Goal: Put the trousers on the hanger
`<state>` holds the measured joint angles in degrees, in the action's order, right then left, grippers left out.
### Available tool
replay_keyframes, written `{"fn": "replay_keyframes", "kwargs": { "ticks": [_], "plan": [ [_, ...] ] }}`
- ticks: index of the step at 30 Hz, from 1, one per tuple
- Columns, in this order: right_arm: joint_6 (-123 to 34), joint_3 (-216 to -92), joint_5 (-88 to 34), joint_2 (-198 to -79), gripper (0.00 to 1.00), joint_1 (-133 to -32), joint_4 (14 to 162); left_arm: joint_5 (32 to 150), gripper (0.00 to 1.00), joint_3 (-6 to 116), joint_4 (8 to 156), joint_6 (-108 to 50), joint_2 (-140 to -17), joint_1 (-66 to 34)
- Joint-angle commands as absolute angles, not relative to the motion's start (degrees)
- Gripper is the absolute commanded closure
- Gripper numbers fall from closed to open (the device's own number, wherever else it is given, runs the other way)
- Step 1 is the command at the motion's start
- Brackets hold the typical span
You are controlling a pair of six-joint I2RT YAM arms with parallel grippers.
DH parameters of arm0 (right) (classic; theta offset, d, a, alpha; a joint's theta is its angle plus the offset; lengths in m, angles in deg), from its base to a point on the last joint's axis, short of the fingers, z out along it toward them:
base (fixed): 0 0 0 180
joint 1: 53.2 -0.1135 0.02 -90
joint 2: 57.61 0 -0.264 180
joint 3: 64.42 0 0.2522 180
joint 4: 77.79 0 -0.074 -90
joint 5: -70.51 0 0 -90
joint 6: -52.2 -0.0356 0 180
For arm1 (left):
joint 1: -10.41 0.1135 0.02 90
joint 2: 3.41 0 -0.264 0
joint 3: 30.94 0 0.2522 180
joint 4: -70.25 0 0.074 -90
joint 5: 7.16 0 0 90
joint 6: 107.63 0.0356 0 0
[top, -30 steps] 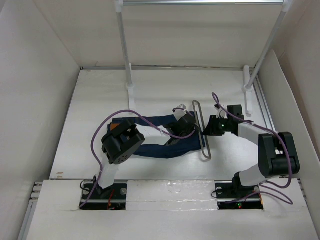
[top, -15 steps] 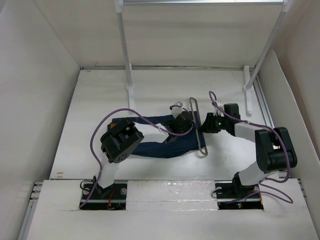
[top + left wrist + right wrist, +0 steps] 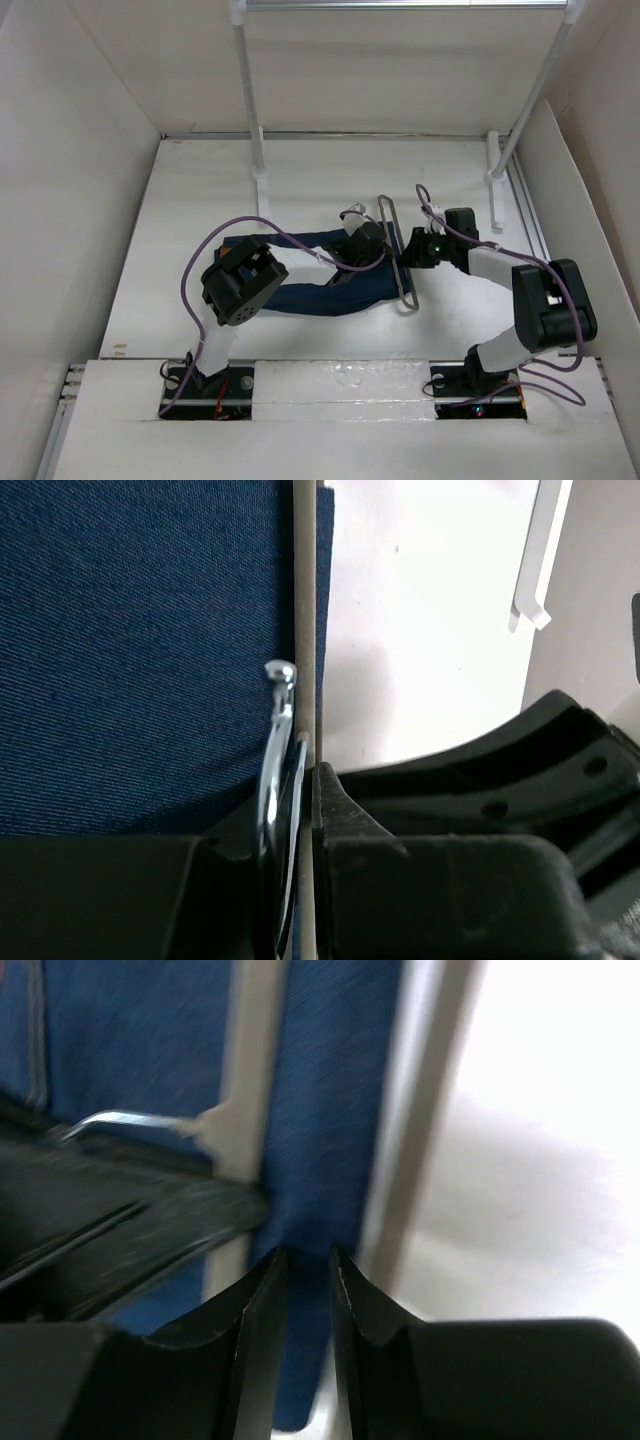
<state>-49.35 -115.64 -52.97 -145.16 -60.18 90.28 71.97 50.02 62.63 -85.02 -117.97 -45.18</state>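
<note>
The dark navy trousers (image 3: 320, 288) lie flat mid-table, their right end threaded over the thin grey hanger (image 3: 401, 262). My left gripper (image 3: 366, 240) holds the hanger over the cloth. In the left wrist view it (image 3: 305, 780) is shut on the hanger's pale bar (image 3: 305, 630) and chrome hook (image 3: 278, 720), over the trousers (image 3: 140, 650). My right gripper (image 3: 406, 252) meets the hanger from the right. In the right wrist view its jaws (image 3: 308, 1260) stand narrow with a strip of trousers (image 3: 335, 1110) filling the gap, between two hanger bars (image 3: 250, 1070).
Two white rack poles (image 3: 248, 90) (image 3: 535, 90) rise at the back under a horizontal rail (image 3: 400, 5). A white rack foot (image 3: 495, 175) stands at the back right. White walls close in on both sides.
The right gripper has moved left onto the hanger and its jaws have narrowed round the cloth. The hanger shifted slightly up and left. The left gripper stayed shut.
</note>
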Motion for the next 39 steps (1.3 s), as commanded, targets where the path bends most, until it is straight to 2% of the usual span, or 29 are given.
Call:
{"fn": "replay_keyframes", "kwargs": {
  "ticks": [1,4,5,6,7,8,10,17,22,24,27,29,31,32,39],
  "plan": [
    [-47.9,-116.9,-53.0,-142.2,0.71,-62.8,84.2,74.1,1.0,49.6,62.8,-84.8,-118.7,-45.9],
    [-48.6,-115.5,-53.3,-142.0,0.74,-63.4,84.9,74.2,1.0,50.0,62.7,-84.4,-118.7,-45.9],
    [-48.7,-115.4,-52.7,-142.0,0.71,-63.9,84.3,74.2,1.0,50.1,63.1,-84.3,-118.8,-45.9],
    [-49.0,-114.9,-51.6,-142.2,0.6,-64.4,83.8,74.2,1.0,50.1,63.0,-84.3,-118.7,-45.9],
    [-49.0,-114.9,-51.6,-142.2,0.6,-64.4,83.8,74.2,1.0,50.1,63.0,-84.3,-118.7,-45.9],
    [-49.0,-114.7,-50.4,-142.0,0.5,-64.4,84.3,74.2,1.0,50.2,63.0,-84.2,-118.7,-45.9],
    [-49.3,-113.8,-49.6,-141.5,0.45,-64.4,85.0,74.2,1.0,50.1,63.1,-84.0,-118.6,-45.9],
    [-45.9,-116.9,-44.0,-140.9,0.45,-63.8,80.1,74.3,1.0,49.4,63.5,-83.9,-118.3,-45.9],
    [-47.1,-115.2,-48.8,-144.4,0.47,-63.8,83.4,74.1,1.0,49.5,63.4,-84.0,-118.3,-45.9],
    [-49.1,-112.6,-51.1,-145.8,0.54,-63.8,87.3,74.0,1.0,49.6,63.4,-83.9,-118.2,-45.9],
    [-52.3,-109.6,-56.3,-147.9,0.59,-62.8,94.7,73.6,1.0,49.3,63.7,-83.7,-118.0,-45.9],
    [-53.2,-109.0,-58.0,-148.9,0.76,-62.8,97.1,73.3,1.0,48.9,63.8,-83.8,-117.8,-45.9],
    [-53.7,-108.9,-58.8,-148.9,0.86,-62.1,98.0,73.0,1.0,48.3,63.8,-83.8,-117.6,-45.9],
    [-54.0,-108.8,-58.4,-148.3,0.98,-62.1,98.1,73.0,1.0,48.2,63.9,-83.8,-117.5,-45.9],
    [-50.3,-112.5,-52.9,-134.6,1.0,-57.2,88.8,72.6,1.0,46.5,64.5,-82.8,-115.8,-45.4]
  ]
}}
